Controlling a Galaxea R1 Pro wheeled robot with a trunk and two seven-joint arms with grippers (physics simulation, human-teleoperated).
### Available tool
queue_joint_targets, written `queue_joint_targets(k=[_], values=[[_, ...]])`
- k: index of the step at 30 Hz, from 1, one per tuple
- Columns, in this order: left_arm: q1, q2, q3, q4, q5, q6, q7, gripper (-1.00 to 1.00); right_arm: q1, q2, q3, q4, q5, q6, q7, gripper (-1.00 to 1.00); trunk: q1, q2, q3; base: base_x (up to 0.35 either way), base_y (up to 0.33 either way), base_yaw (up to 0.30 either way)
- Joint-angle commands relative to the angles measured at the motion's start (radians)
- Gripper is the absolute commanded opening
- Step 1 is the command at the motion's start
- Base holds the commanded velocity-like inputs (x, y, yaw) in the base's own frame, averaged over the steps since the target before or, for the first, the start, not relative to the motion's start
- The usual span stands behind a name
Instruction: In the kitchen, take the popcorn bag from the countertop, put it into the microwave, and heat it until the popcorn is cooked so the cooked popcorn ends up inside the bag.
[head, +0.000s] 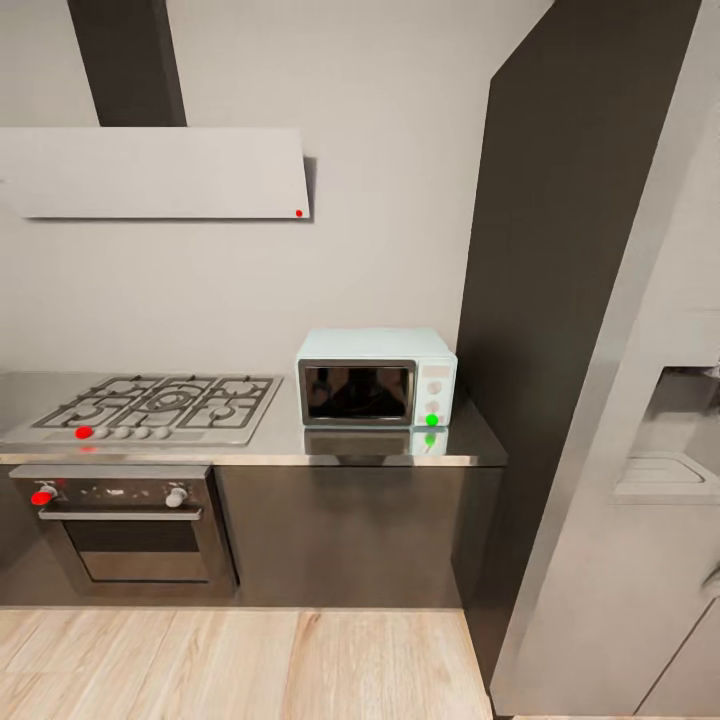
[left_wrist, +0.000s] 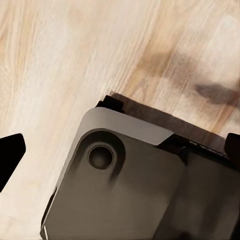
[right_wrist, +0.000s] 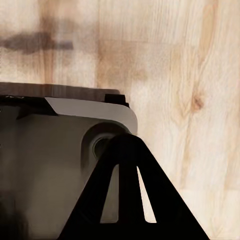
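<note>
pale wood floor (head: 250, 665) runs in front of a dark kitchen unit, and from the head camera i'm looking at it from a little way back. the table (head: 380, 448), a glossy grey steel-look slab, carries a gas hob (head: 150, 405) at its left part and the microwave (head: 375, 378) toward its right end, near a tall dark panel (head: 560, 300). the microwave is pale mint-blue with a dark glass door that is closed, two round knobs and a small green dot at the lower right of its face; its front mirrors in the table just below. under the hob sits a steel oven (head: 125, 525) with a red knob at its left. a flat grey hood (head: 160, 172) with a small red dot hangs on the wall above the hob. a grey fridge-like cabinet (head: 640, 520) stands at the right.

i see no sack on the stretch of table i have in sight, so i can't say where the popcorn bag is.

on the left wrist camera, the left hand (left_wrist: 120, 165) shows black fingers (left_wrist: 10, 152) at the two edges, spread wide apart and holding nothing, over the robot's grey base (left_wrist: 130, 190) and the floor. on the right wrist camera, a black finger (right_wrist: 132, 195) of the right hand crosses the base; i cannot tell whether that hand is spread or pressed together.
</note>
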Motion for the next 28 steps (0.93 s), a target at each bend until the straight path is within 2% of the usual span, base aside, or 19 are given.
queue_joint_targets(k=[1, 7, 12, 15, 18, 19, 20, 21, 22, 23, 24, 25, 28], values=[[-0.001, 0.001, -0.009, 0.000, 0.008, 0.000, 0.003, 1.00, 0.000, -0.002, 0.002, 0.003, 0.005, -0.005, -0.003, -1.00, 0.000, -0.001, -0.001, 0.000, 0.000, 0.000], [0.003, 0.000, -0.010, 0.001, -0.004, 0.005, 0.004, 1.00, 0.001, -0.001, 0.002, 0.003, 0.006, -0.005, -0.002, -1.00, 0.000, -0.001, -0.001, 0.000, 0.000, 0.000], [0.003, 0.001, -0.010, 0.000, -0.006, -0.001, 0.005, 1.00, 0.001, 0.001, 0.002, 0.004, 0.005, -0.009, 0.030, -1.00, 0.000, -0.001, -0.001, 0.000, 0.000, 0.000], [0.003, 0.021, -0.011, -0.003, -0.010, -0.008, 0.012, 1.00, 0.003, 0.001, 0.002, 0.004, 0.005, -0.009, 0.040, -1.00, 0.000, -0.001, -0.001, 0.000, 0.000, 0.000], [0.003, 0.023, -0.010, -0.011, -0.015, -0.010, 0.014, 1.00, 0.004, 0.001, 0.002, 0.004, 0.005, -0.009, 0.040, -1.00, 0.000, -0.001, -0.001, 0.000, 0.000, 0.000], [0.003, 0.024, -0.012, -0.015, -0.016, -0.010, 0.014, 1.00, 0.004, 0.001, -0.235, 0.000, 0.312, 0.027, -0.065, -1.00, 0.000, -0.001, -0.001, 0.000, 0.000, 0.000], [0.003, 0.024, -0.012, -0.015, -0.016, -0.010, 0.014, 1.00, 0.004, 0.001, -0.236, -0.102, 0.315, 0.254, -0.069, -1.00, 0.000, -0.001, -0.001, 0.000, 0.000, 0.000], [0.003, 0.024, -0.012, -0.015, -0.016, -0.010, 0.014, 1.00, 0.004, 0.001, -0.237, -0.102, 0.313, 0.159, -0.071, -1.00, 0.000, -0.001, -0.001, 0.000, 0.000, 0.000], [0.003, 0.024, -0.012, -0.015, -0.016, -0.010, 0.014, 1.00, 0.004, 0.000, -0.236, -0.096, 0.312, 0.158, -0.067, -1.00, 0.000, -0.001, -0.001, 0.000, 0.000, 0.000], [0.003, 0.024, -0.012, -0.015, -0.016, -0.010, 0.014, 1.00, 0.004, -0.001, -0.231, -0.095, 0.322, 0.354, -0.065, -1.00, 0.000, -0.001, -0.001, 0.000, 0.000, 0.000], [0.003, 0.024, -0.012, -0.015, -0.016, -0.010, 0.014, 1.00, 0.004, -0.014, -0.233, -0.109, 0.319, 0.498, -0.062, -1.00, 0.000, -0.001, -0.001, 0.000, 0.000, 0.000], [0.003, 0.024, -0.012, -0.015, -0.016, -0.010, 0.014, 1.00, 0.004, -0.022, -0.235, -0.146, 0.314, 0.527, -0.059, -1.00, 0.000, -0.001, -0.001, 0.000, 0.000, 0.000], [0.003, 0.024, -0.012, -0.016, -0.016, -0.010, 0.014, 1.00, 0.004, -0.023, -0.235, -0.156, 0.312, 0.522, -0.058, -1.00, 0.000, -0.001, -0.001, 0.000, 0.000, 0.000]])
